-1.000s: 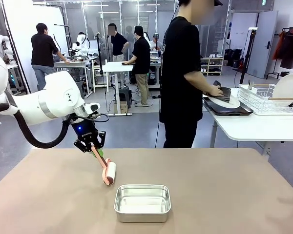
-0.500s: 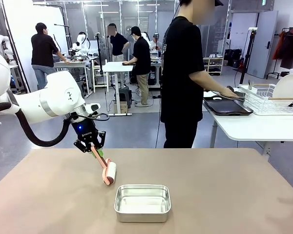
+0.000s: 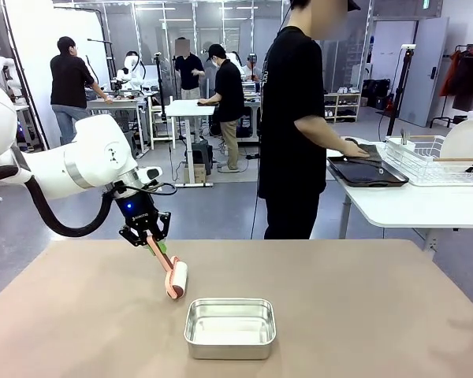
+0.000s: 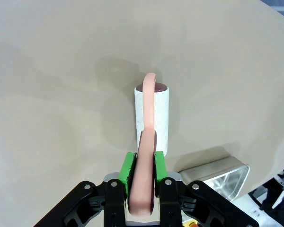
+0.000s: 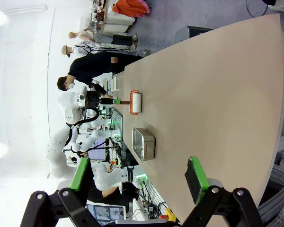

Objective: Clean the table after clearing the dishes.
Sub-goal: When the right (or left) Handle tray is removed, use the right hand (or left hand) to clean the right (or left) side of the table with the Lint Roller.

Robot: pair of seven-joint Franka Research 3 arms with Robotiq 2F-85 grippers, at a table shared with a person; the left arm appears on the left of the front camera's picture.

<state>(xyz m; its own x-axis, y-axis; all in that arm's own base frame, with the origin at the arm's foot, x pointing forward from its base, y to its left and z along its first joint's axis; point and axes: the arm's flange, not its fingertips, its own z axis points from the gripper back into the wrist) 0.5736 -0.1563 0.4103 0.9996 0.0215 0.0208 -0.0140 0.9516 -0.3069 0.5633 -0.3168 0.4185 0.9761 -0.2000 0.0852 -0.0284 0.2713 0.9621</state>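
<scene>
Tan-brown matte worktop [image 3: 339, 307] with rounded corners — mostly bare surface; wide free room to the right and along the far edge.

Left pincer [image 3: 151, 240] clamped on the salmon-pink handle of a white lint roller [image 3: 176, 279]; in the left wrist view the green pads [image 4: 128, 166] press both sides of the handle, and the roller's [image 4: 152, 116] white drum lies on the worktop [image 4: 61, 71] ahead of the fingers. Handle tilted, drum end lowest, left of centre and well in from the left edge.

Small rectangular steel pan [image 3: 230, 327] sits just beside the roller, toward the near edge, apart from it; its corner [image 4: 217, 177] shows in the left wrist view.

Right pincer [image 5: 139, 182] — jaws spread wide, nothing between them, hovering off one end of the worktop [image 5: 217, 94], looking along its length at roller [image 5: 136, 102] and pan [image 5: 143, 144].

Person [image 3: 296, 126] stands at a white side table [image 3: 418, 206], hand [image 3: 351, 148] on a dark brown tray [image 3: 368, 173] beside a white wire rack [image 3: 426, 161] holding a round white plate [image 3: 463, 142].
</scene>
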